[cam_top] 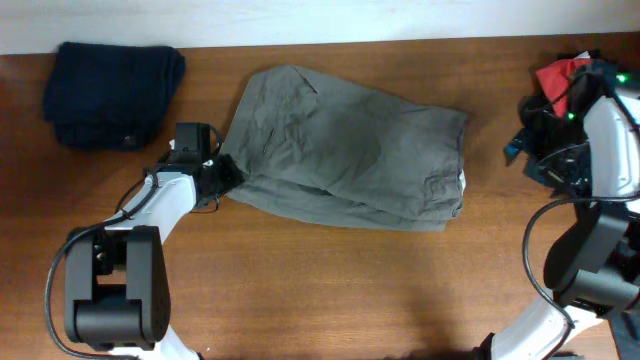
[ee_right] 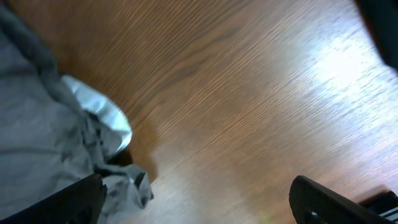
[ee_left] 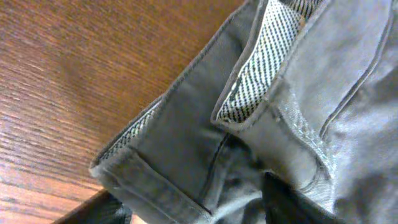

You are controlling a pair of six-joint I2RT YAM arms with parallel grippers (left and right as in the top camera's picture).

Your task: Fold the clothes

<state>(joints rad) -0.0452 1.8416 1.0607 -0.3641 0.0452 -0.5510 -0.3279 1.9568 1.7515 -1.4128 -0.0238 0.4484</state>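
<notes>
Risk: left gripper [cam_top: 225,172], jaws apart around trousers [cam_top: 350,150] at nine o'clock, could pinch one layer only; right gripper [ee_right: 199,199] gapes empty.

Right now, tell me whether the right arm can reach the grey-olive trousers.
Probably yes: the right gripper hangs open beside the white-lined end of the grey-olive trousers, only bare table between them.

The table [cam_top: 330,290] is brown wood with a clear grain and a smooth, faintly glossy finish that catches the light. The trousers [cam_top: 350,150] are matt grey-olive woven cloth, creased, with stitched seams. Their pocket lining [ee_left: 267,56] is a finer black-and-white weave, and some plain white cloth [ee_right: 102,115] shows at one edge. The navy garment [cam_top: 112,85] looks soft and fuzzy. The left arm [cam_top: 170,200] and right arm [cam_top: 612,140] have smooth, plastic-looking shells in white and black.
</notes>
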